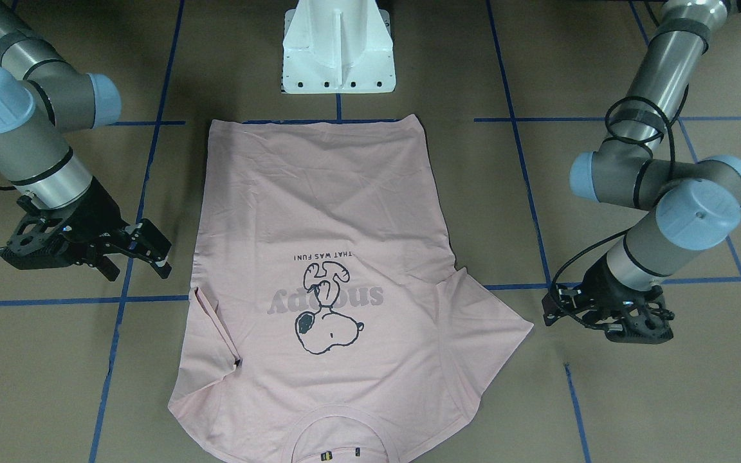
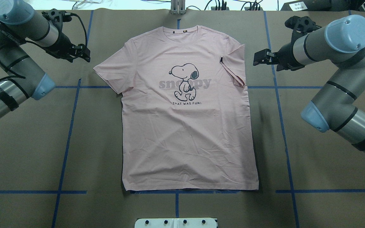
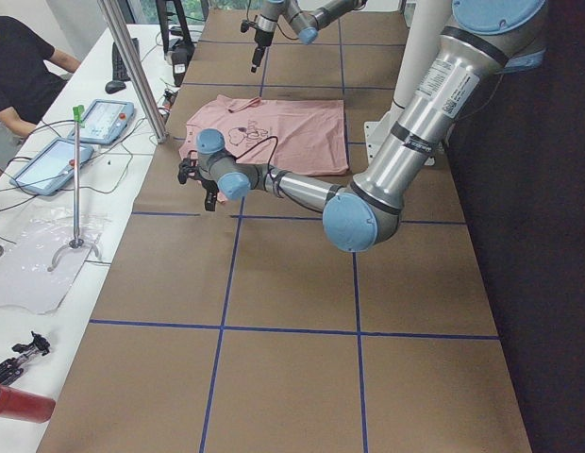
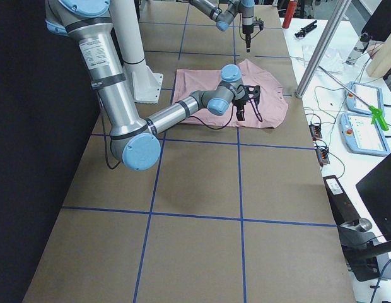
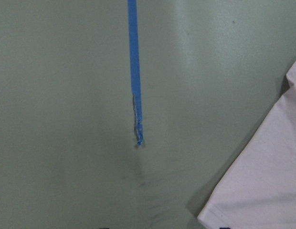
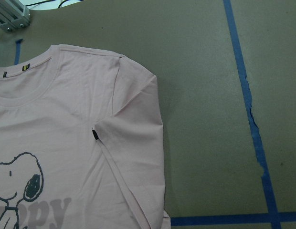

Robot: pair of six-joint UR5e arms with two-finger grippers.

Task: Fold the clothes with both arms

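Observation:
The pale pink T-shirt [image 2: 185, 133] lies flat on the brown table, print up, collar at the far edge; it also shows in the front view [image 1: 345, 212]. Its sleeve on the robot's right is folded inward over the body, with the black tag [image 6: 94, 135] showing. The other sleeve [image 5: 267, 181] lies spread out. My left gripper [image 2: 84, 53] hovers open and empty just outside the spread sleeve. My right gripper [image 2: 258, 58] hovers open and empty just outside the folded sleeve; the front view [image 1: 152, 247] shows it too. Neither touches the shirt.
The white pedestal base [image 1: 338, 51] stands at the near hem. Blue tape lines [image 2: 71, 126] grid the brown table. A side table with teach pendants [image 3: 104, 118], a metal post [image 3: 132, 66] and a person [image 3: 19, 66] runs along the far edge.

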